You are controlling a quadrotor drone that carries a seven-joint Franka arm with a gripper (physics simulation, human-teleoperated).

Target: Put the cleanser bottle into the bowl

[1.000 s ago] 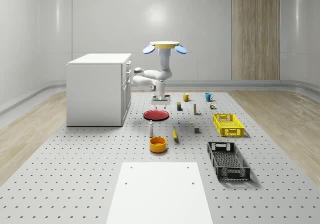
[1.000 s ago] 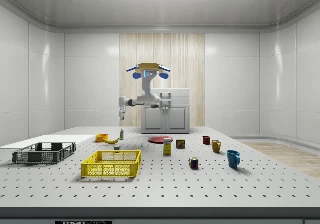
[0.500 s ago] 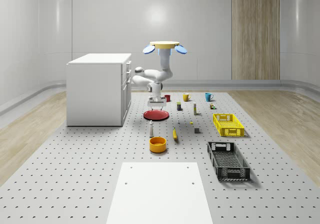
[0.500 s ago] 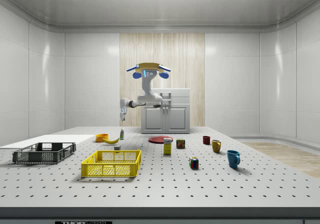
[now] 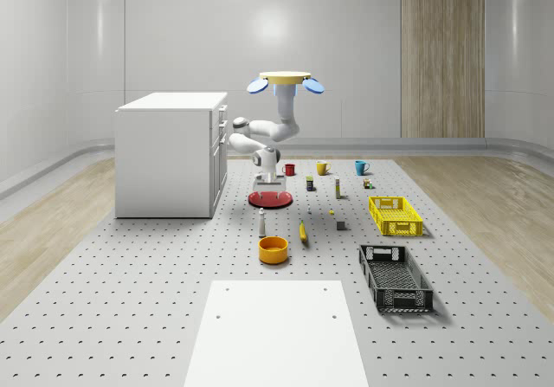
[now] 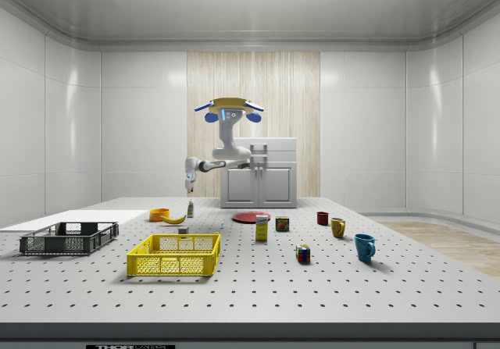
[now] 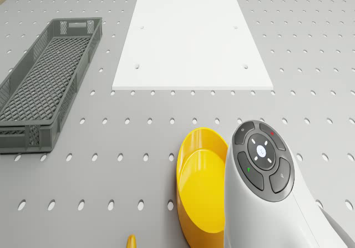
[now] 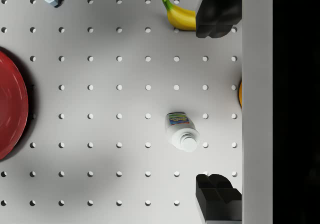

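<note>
**Approach phase: bottle not yet grasped**

Drone (image 5: 286, 79) hovers above the counter (image 5: 156, 318), roughly over the red plate (image 5: 270, 198) region by the cabinet (image 5: 169, 153). Arm is reaching down and forward; gripper (image 5: 266, 179) hangs in the air nearly above the bottle. In the wrist view the fingers (image 8: 220, 16) are spread wide and hold nothing.

Cleanser bottle (image 8: 182, 130) stands upright on the counter between plate and orange bowl (image 5: 273, 249), just beside the bowl. In the wrist view it sits off the line between the two fingertips, toward the plate side.

Next move, as I judge it: shift the gripper until the bottle is centred between the fingers, descend, close on the body, lift, carry the short hop to the bowl.

Clutter: banana (image 8: 181, 16) lies near the bowl, close enough to watch on descent. Grey crate (image 7: 44, 84), yellow crate (image 5: 395, 216) and the mugs (image 5: 322, 168) are well apart. Nothing blocks the bottle-to-bowl path.
</note>
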